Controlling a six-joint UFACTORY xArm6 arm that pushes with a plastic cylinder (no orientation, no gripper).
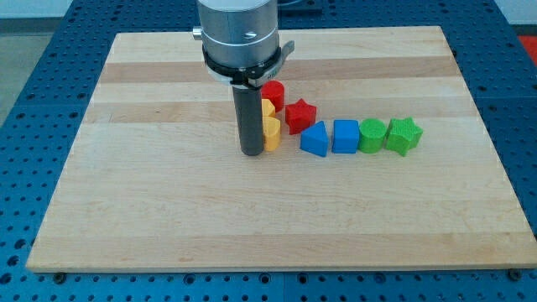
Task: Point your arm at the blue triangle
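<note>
The blue triangle (315, 139) lies near the middle of the wooden board (168, 210), leftmost in a row of blocks. My tip (252, 153) stands on the board to the view's left of it, about a block's width away, with a yellow block (271, 133) between them. The tip touches or nearly touches that yellow block's left side. The rod hides part of a second yellow block (268, 108) behind it.
A blue cube (345, 136), a green block (372, 135) and a green star (403, 135) continue the row to the view's right. A red star (299, 115) and a red cylinder (273, 91) lie above the triangle.
</note>
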